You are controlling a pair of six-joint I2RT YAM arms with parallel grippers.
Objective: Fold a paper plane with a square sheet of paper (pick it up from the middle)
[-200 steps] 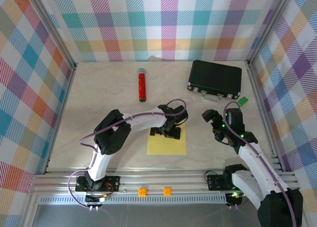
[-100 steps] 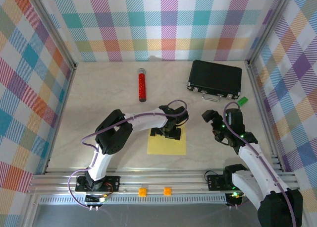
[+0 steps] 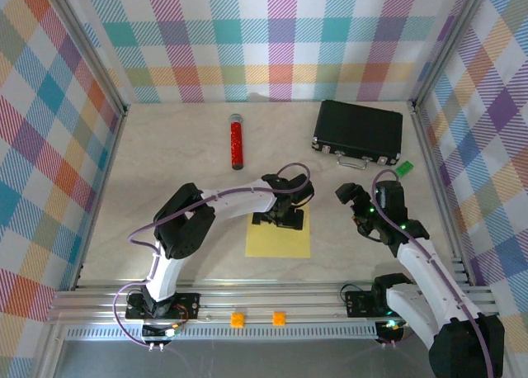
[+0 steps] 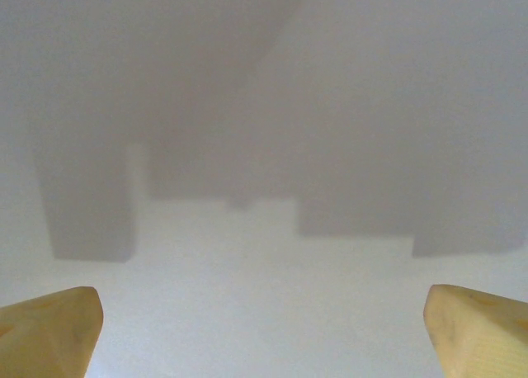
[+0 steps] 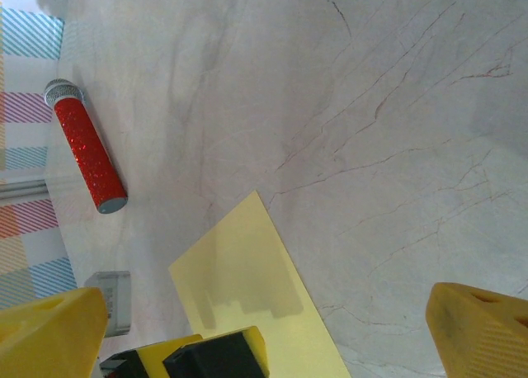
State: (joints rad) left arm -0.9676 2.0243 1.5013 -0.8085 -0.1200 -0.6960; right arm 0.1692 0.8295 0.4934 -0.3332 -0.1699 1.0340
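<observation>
Square sheet of paper (image 3: 279, 239) lies flat on the tabletop (image 3: 165, 163), lower centre of the top view. Its far edge is hidden under the left end effector (image 3: 278, 219), fingers spread wide. Left wrist view is blurred, so contact cannot be confirmed. Right end effector (image 3: 350, 195), spread wide and empty, hangs right of the sheet.

The top external camera hangs above and behind both arm bases, looking down from afar on the whole table (image 3: 165, 163). The left wrist camera faces straight down, very near the pale, shadowed sheet of paper just ahead of the left gripper (image 4: 264, 337). The right wrist camera sits higher, looking aslant past the right gripper (image 5: 264, 328) at the square sheet of paper (image 5: 247, 287) and red cylinder (image 5: 87, 155) ahead of it, both shared with the overhead view.
</observation>
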